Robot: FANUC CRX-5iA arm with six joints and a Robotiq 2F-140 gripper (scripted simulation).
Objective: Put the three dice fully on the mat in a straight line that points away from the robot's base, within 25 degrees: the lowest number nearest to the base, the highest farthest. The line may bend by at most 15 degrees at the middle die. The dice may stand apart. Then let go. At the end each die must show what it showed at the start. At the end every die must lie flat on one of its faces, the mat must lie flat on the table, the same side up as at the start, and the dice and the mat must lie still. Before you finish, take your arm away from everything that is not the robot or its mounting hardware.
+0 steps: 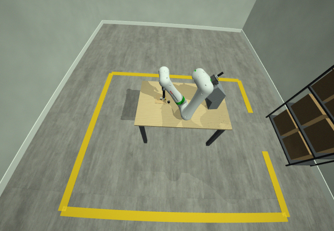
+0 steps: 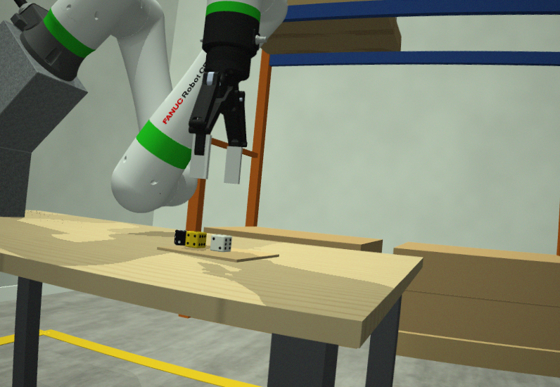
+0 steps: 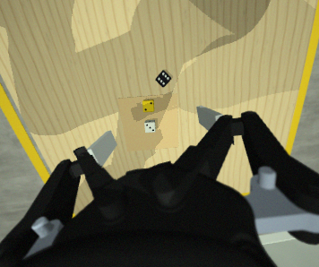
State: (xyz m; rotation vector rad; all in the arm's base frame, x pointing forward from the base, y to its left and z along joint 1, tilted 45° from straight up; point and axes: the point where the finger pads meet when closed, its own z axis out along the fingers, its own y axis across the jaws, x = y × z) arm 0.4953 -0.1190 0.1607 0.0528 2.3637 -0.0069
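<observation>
A thin tan mat lies flat on the wooden table. A white die with three pips up and a yellow die with two pips up stand on the mat, a little apart. A black die with several pips up lies on the bare table just past the mat's corner. My gripper is open and empty. It hangs well above the white die.
The grey robot pedestal stands at the table's back right. A shelf rack with brown boxes stands off to the right. Yellow floor tape frames the cell. Cardboard boxes sit beyond the table.
</observation>
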